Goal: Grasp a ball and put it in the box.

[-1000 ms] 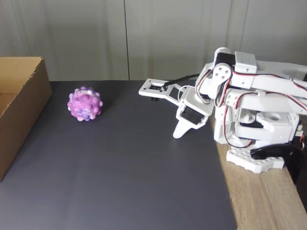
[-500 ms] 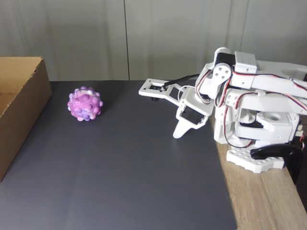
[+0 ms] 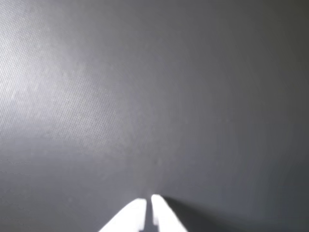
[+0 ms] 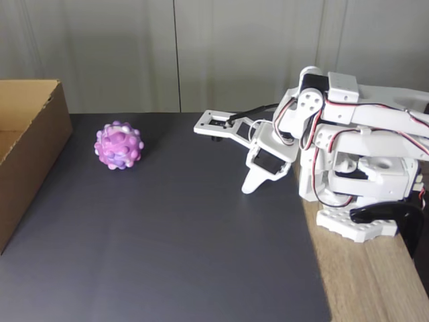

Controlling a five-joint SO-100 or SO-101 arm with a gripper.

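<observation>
From where I stand the arm (image 4: pixel 348 144) is folded back over its base at the right edge of the dark mat (image 4: pixel 174 241), and the gripper (image 4: pixel 248 186) juts out nearly level just above the mat with nothing in it; in the wrist view its two white fingers (image 3: pixel 137 215) lie side by side with only a thin slit between them, so I take the jaws to be closed, or very nearly, though the blur down there leaves a little doubt. That tucked pose looks like a resting posture, which would explain why the wrist camera faces bare mat. The ball (image 4: pixel 118 145) sits on the mat well to the left in the fixed view, well apart from the gripper and just beside the near wall of the box (image 4: pixel 37 137), not touching it as far as I can tell. The box stands open-topped at the mat's left edge, so a short lift over that wall should do once the ball is caught. I'd judge the reach has not yet begun: the fingers must first spread, then travel across the mat.
</observation>
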